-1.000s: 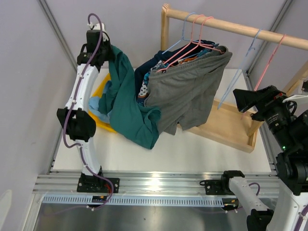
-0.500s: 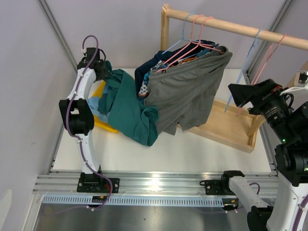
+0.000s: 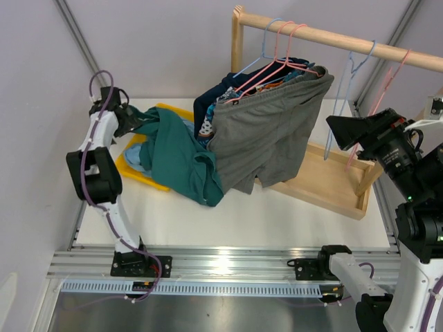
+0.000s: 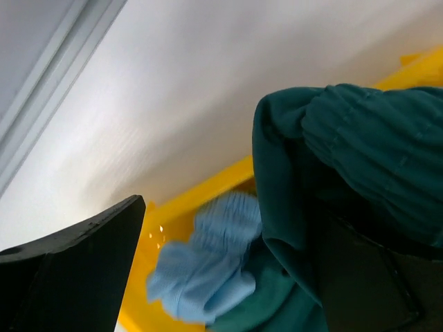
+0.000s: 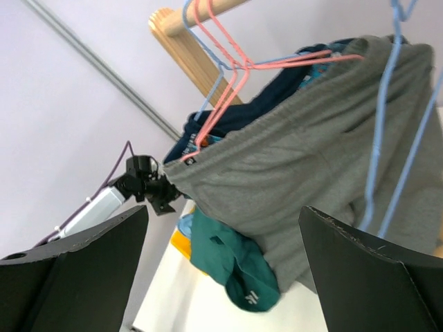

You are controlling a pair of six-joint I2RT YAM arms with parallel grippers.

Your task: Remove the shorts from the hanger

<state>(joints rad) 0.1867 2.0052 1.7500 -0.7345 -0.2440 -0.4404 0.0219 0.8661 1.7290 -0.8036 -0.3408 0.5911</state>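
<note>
- Top external view: the left gripper (image 3: pixel 129 119) sits at the far left of the table (image 3: pixel 277 214), over the back corner of the yellow tray (image 3: pixel 133 173).
- Left wrist view: the fingers of this gripper stand wide apart, with tray and fabric visible between them. The jaws are open and clamp nothing.
- The teal green shorts (image 3: pixel 181 162) are off the hanger. One end is bunched against the left gripper's right finger. The rest trails over the tray rim onto the table, and its far edge touches the grey shorts (image 3: pixel 266 138).
- The light blue shorts (image 3: pixel 137 156) lie crumpled inside the tray, partly under the teal pair.
- The grey shorts hang from the pink hangers (image 3: pixel 277 66) on the wooden rail (image 3: pixel 332 39), facing the arms.
- The navy shorts (image 3: pixel 206 104) and the patterned shorts (image 3: pixel 206 128) hang behind the grey pair, showing at its left edge.
- One blue hanger (image 3: pixel 339 104) and one pink hanger (image 3: pixel 381 97) hang bare further right on the rail.
- The right gripper (image 3: pixel 345 133) is held in the air right of the grey shorts, near the bare blue hanger. Right wrist view: its fingers are spread wide and hold nothing.
</note>
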